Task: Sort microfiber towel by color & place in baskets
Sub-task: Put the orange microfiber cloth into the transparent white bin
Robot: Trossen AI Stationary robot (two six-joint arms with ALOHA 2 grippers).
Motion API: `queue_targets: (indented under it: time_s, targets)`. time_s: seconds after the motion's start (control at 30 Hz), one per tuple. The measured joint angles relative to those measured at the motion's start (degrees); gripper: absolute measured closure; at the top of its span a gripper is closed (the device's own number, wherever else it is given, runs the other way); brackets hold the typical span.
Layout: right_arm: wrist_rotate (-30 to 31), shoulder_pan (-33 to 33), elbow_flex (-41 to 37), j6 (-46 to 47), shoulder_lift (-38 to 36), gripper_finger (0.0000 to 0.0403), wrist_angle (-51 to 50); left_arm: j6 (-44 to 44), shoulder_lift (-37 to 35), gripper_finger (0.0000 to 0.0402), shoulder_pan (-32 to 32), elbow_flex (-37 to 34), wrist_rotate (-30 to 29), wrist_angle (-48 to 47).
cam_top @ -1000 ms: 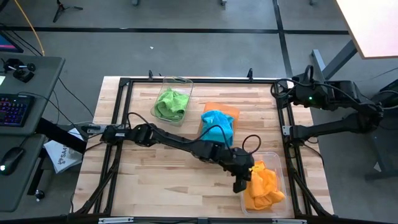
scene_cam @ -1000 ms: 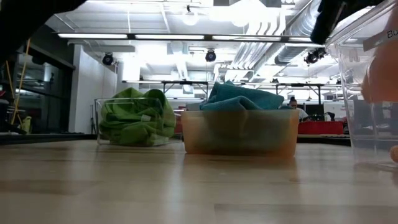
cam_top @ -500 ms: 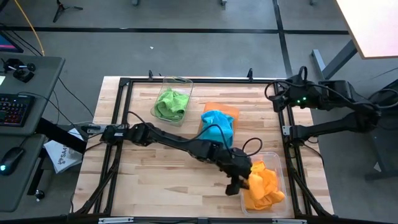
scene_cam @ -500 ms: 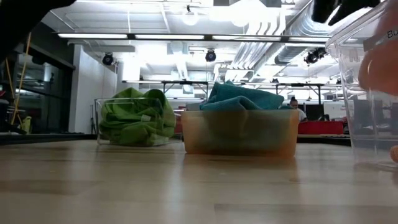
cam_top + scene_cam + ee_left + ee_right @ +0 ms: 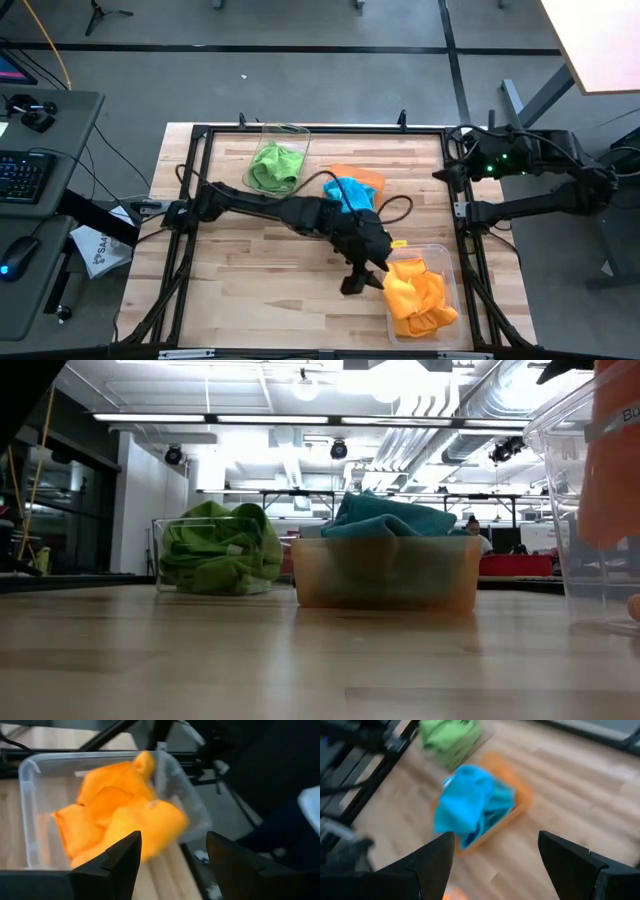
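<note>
Orange microfiber towels [image 5: 418, 295] lie heaped in a clear basket [image 5: 440, 252] at the near right; in the left wrist view the orange towels [image 5: 115, 815] fill that basket [image 5: 30, 775]. My left gripper [image 5: 360, 282] [image 5: 172, 865] hangs open just left of it, holding nothing. Blue towels [image 5: 350, 195] sit in the orange basket [image 5: 366, 176] mid-table. Green towels [image 5: 275, 165] sit in a clear basket [image 5: 290, 130] at the far left. My right gripper [image 5: 448, 172] [image 5: 495, 865] waits open at the far right edge.
The black frame rail [image 5: 460, 215] runs along the table's right side beside the orange towels' basket. Bare wood [image 5: 250, 280] lies at the near left. In the low view the green towels [image 5: 215, 550] and blue towels [image 5: 385, 525] stand behind open table.
My left gripper has drawn back from the orange towels' basket toward the table's left and far side, with nothing in it. The orange heap now reaches farther into the basket's far left corner. My right gripper has swung a little toward the near edge.
</note>
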Motion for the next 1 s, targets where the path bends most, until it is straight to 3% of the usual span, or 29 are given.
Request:
queue_targets:
  time_s: [0.1, 0.2, 0.4, 0.57, 0.67, 0.77, 0.87, 1.0]
  targets:
    - [-5.2, 0.5, 0.0, 0.0, 0.0, 0.0119, 0.0, 0.0, -3.4, 0.019, 0.7, 0.0, 3.5, -5.1]
    - [-6.6, 2.9, 0.0, 2.4, 0.0, 0.0119, 0.0, 2.8, -7.2, 0.019, 0.9, 0.0, 2.4, -12.6]
    - [-6.1, 12.9, -2.2, 7.9, 0.2, 0.0119, 3.1, 6.5, -14.2, 0.019, 1.1, 0.0, -8.2, -21.7]
    - [-6.0, 24.7, -13.8, 12.7, -0.3, 0.0119, 21.5, 5.2, -22.1, 0.019, 1.8, -7.4, -15.5, -23.1]
    - [-10.4, 31.9, -21.4, 13.7, 0.8, 0.0119, 35.1, 2.4, -28.9, 0.019, 2.2, -16.2, -19.4, -21.5]
    - [-16.6, 36.9, -25.1, 18.1, 1.3, 0.0119, 47.8, -1.2, -37.7, 0.019, 2.4, -29.4, -23.4, -13.2]
    - [-14.1, 43.1, -25.4, 21.5, 2.5, 0.0119, 59.5, -6.2, -47.2, 0.019, 2.3, -46.8, -26.6, 2.3]
    - [-7.7, 48.6, -21.8, 24.8, 6.6, 0.0119, 59.3, -17.3, -56.8, 0.019, 2.3, -69.1, -27.4, 23.2]
